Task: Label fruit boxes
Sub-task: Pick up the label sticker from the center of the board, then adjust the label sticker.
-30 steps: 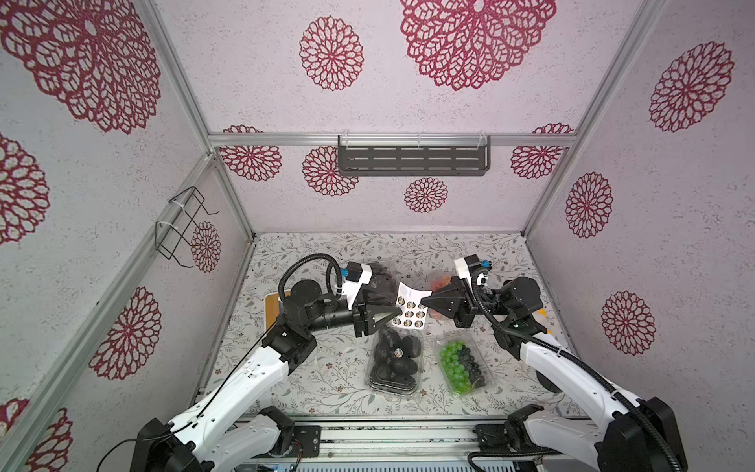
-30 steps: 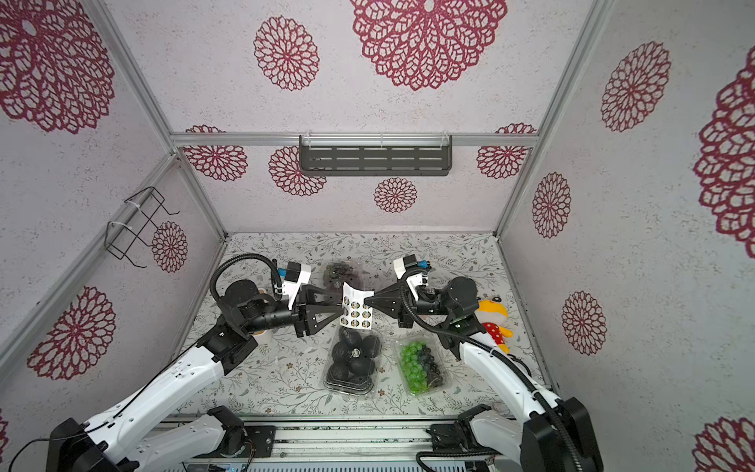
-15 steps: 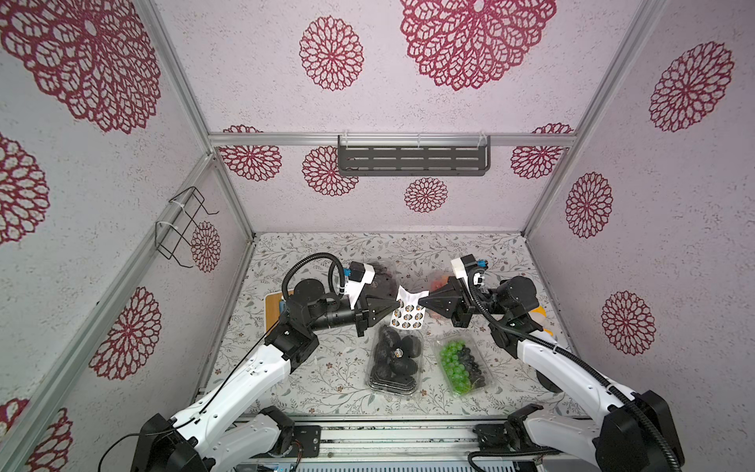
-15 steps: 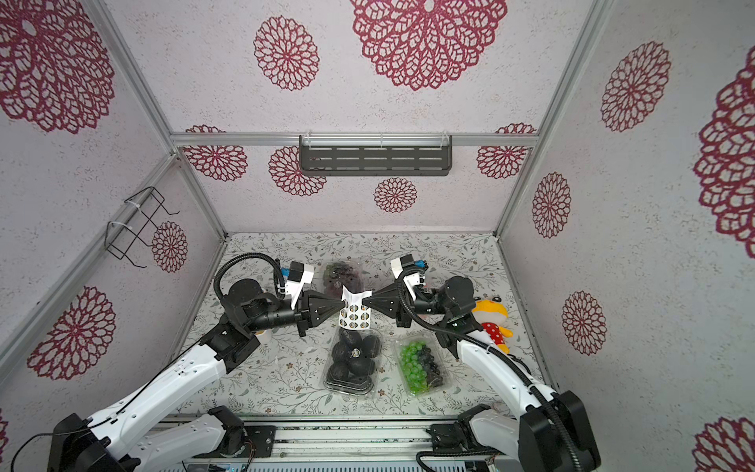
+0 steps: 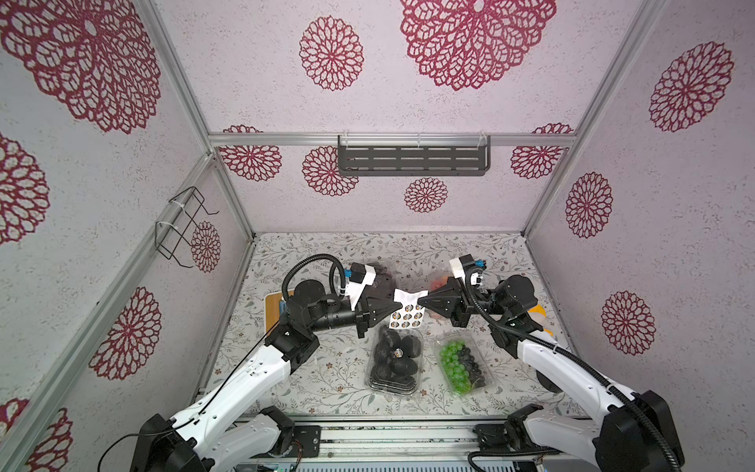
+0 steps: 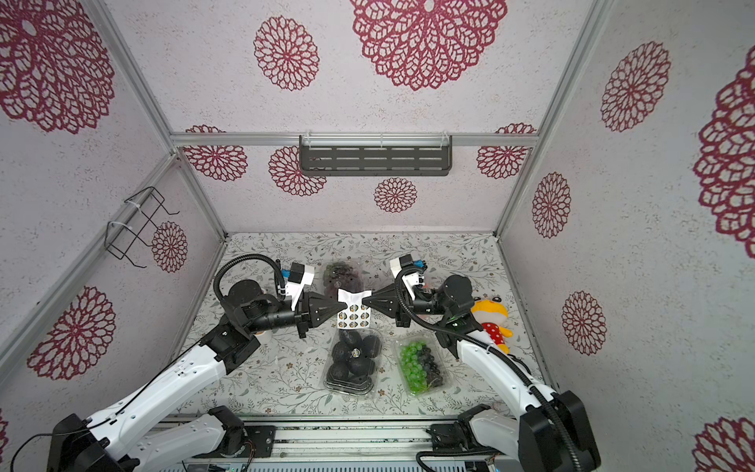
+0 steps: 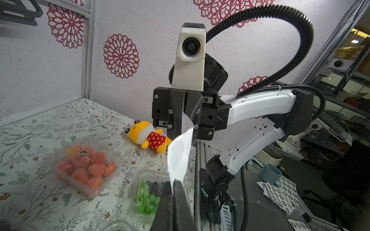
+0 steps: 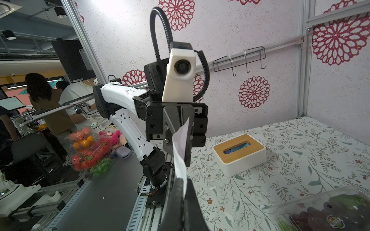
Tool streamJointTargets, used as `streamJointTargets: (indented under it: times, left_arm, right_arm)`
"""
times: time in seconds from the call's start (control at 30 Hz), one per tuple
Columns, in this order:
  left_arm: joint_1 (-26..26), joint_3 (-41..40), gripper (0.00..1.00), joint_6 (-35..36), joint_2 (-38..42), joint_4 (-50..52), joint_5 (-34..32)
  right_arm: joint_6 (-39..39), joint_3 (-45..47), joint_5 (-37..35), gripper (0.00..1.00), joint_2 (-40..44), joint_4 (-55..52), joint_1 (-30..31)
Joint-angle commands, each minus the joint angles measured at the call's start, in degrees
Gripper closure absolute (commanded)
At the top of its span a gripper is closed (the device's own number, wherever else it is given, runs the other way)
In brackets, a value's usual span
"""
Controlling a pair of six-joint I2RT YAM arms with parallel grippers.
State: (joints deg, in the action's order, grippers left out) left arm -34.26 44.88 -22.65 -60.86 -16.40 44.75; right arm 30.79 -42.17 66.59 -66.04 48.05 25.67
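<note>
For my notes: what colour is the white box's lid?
Light wood brown; the lid shows best in the right wrist view.

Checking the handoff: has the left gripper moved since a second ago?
Yes. The left gripper edged toward the right gripper, closing on the sticker sheet, judged against the black-fruit box, which stayed put.

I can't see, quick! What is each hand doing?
Left hand: closed, holding the sticker sheet.
Right hand: closed, holding the same sheet.
</note>
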Motion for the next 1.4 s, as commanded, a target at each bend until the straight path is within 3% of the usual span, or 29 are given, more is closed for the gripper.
streamJointTargets:
  times: [0.0, 0.23, 0.3, 0.37, 0.67, 0.8, 1.1, 1.37]
  left_arm:
    - [-0.35, -1.01, 0.98, 0.33, 1.44, -1.94, 0.70]
    - [-0.46, -1.29, 1.00, -0.99, 1.71, -3.05, 1.78]
    - [-0.46, -1.29, 1.00, -0.77, 1.87, -3.02, 0.98]
    - [-0.46, -1.29, 1.00, -0.83, 1.67, -3.26, 0.44]
    - [-0.47, -0.41, 1.00, -0.99, -0.25, -3.46, -0.02]
    - [-0.54, -0.94, 1.00, -1.68, -0.20, -5.04, 0.65]
    - [-0.86, -1.26, 1.00, -1.44, 0.22, -4.16, 0.98]
    - [-0.77, -1.70, 1.00, -0.72, 0.57, -3.81, 1.60]
  right_arm:
    - [-2.79, -0.92, -0.90, 1.00, 0.99, -0.20, 0.00]
    - [-2.22, -1.28, -2.42, 1.00, 0.14, -0.49, 0.01]
    - [-1.75, -1.16, -2.14, 0.86, -0.35, -0.14, 0.11]
    - [-0.16, -0.51, -1.40, 0.79, -0.34, 1.80, 0.16]
    - [2.30, 1.19, 0.64, 0.72, -0.94, 7.41, 4.19]
    - [2.74, 0.73, 0.82, 0.74, -1.94, 8.32, 4.88]
    - [5.31, -0.06, 1.21, 1.00, -5.05, 13.09, 5.35]
    - [5.27, 0.64, 1.10, 0.92, -3.83, 13.21, 4.90]
